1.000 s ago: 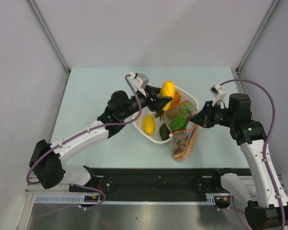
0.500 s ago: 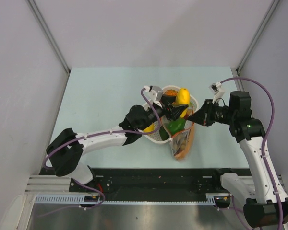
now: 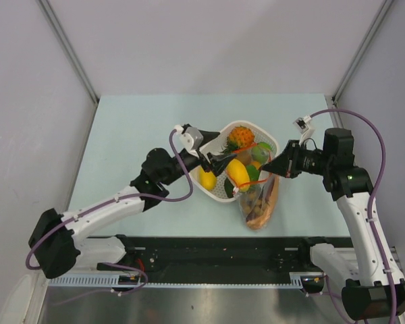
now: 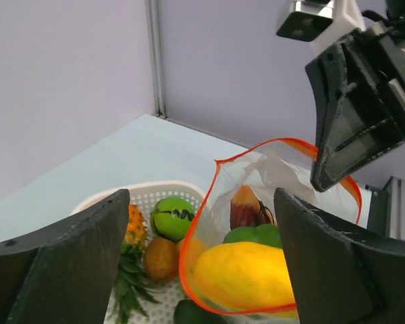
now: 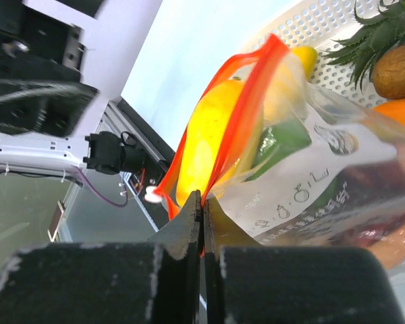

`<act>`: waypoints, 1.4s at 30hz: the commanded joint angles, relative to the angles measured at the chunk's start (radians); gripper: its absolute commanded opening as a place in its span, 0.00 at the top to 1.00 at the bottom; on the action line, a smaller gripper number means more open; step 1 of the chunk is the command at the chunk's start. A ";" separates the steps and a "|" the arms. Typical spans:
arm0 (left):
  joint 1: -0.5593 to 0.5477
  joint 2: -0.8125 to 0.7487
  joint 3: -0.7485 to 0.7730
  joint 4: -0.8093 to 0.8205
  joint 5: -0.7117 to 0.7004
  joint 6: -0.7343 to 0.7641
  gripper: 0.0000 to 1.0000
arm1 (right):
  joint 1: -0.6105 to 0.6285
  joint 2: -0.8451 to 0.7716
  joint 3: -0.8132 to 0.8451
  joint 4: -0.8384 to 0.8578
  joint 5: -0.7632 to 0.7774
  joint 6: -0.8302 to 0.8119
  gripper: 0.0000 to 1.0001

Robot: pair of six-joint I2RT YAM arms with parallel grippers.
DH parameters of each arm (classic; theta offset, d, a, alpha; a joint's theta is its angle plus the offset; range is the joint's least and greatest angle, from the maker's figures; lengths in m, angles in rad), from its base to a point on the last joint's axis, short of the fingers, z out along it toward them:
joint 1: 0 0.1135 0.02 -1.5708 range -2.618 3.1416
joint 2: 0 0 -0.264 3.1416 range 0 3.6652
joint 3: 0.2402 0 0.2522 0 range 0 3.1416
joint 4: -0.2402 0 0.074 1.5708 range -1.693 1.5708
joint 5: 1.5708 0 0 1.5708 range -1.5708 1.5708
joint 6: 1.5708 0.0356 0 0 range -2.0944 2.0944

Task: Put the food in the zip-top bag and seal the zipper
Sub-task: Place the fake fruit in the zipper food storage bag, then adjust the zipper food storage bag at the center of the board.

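The clear zip-top bag (image 3: 258,201) hangs open against the white basket, with an orange slice and a dark berry piece at its bottom. My right gripper (image 3: 275,169) is shut on the red-orange zipper strip (image 5: 219,145) at the bag's right rim and holds the mouth up. A yellow fruit (image 3: 237,173) lies in the bag mouth on a green piece (image 4: 256,235). My left gripper (image 3: 218,163) is open and empty just left of the mouth; in the left wrist view (image 4: 201,197) the yellow fruit (image 4: 246,277) lies beyond its fingers.
The white perforated basket (image 3: 271,141) holds a spiky orange fruit (image 3: 241,137), a yellow lemon (image 3: 207,179), a green ball (image 4: 172,214), a brown kiwi (image 4: 160,256) and a dark green piece. A black rail runs along the table's near edge.
My left gripper carried the yellow fruit from above the basket to the bag mouth, let it go there and drew back left. My right gripper kept its hold on the bag rim.
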 commanded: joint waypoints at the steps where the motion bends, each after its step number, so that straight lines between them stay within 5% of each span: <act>1: 0.052 -0.037 0.134 -0.321 0.195 0.147 0.16 | -0.004 -0.020 0.004 0.044 -0.050 -0.020 1.00; 9: 0.088 0.023 0.297 -0.688 0.312 0.124 0.28 | -0.002 -0.037 -0.002 0.030 -0.070 -0.076 1.00; 17: 0.108 -0.052 0.161 -0.749 0.329 -0.040 0.29 | 0.000 -0.046 -0.002 0.022 -0.080 -0.089 1.00; 23: 0.105 0.035 0.182 -0.737 0.319 -0.132 0.36 | 0.000 -0.046 -0.001 0.022 -0.100 -0.095 1.00; 27: 0.105 0.084 0.224 -0.733 0.399 -0.155 0.79 | 0.000 -0.048 -0.002 0.019 -0.094 -0.092 1.00; 30: 0.103 0.098 0.271 -0.742 0.494 -0.181 1.00 | 0.004 -0.048 -0.002 0.006 -0.061 -0.096 1.00; 42: -0.014 0.132 0.469 -0.841 0.476 -0.171 1.00 | 0.058 -0.031 -0.022 -0.042 0.071 -0.138 1.00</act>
